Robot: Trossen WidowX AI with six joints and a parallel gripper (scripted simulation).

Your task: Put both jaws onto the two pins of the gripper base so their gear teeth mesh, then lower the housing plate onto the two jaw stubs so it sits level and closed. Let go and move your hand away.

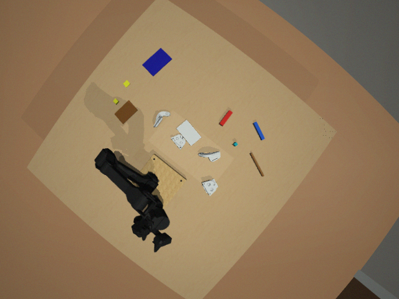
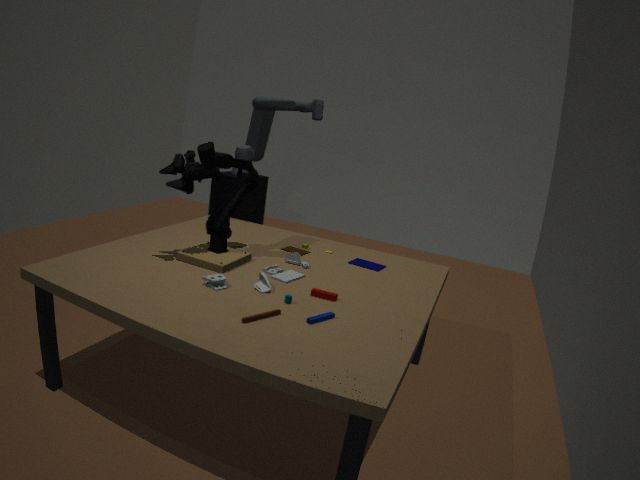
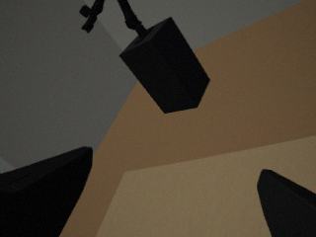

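Neither jaw (image 1: 162, 118) (image 2: 293, 259) seems mounted, though small in view; meshing and plating remain, the released pincer (image 1: 149, 240) (image 2: 163, 177) (image 3: 176, 168) empty.

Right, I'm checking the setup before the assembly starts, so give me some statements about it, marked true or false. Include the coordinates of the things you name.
1. The gripper (image 1: 150, 240) (image 2: 164, 178) (image 3: 176, 168) is open. True.
2. The red bar (image 1: 225, 118) (image 2: 324, 295) lies on the blue sheet. False: it lies on the table (image 1: 257, 205) (image 2: 129, 299), apart from the sheet (image 1: 156, 61) (image 2: 367, 264).
3. Both curved white jaws (image 1: 159, 118) (image 1: 214, 156) lie off the gripper base. True.
4. The teal piece (image 1: 235, 144) (image 2: 287, 299) is between the gripper's fingers. False: it stands on the table.
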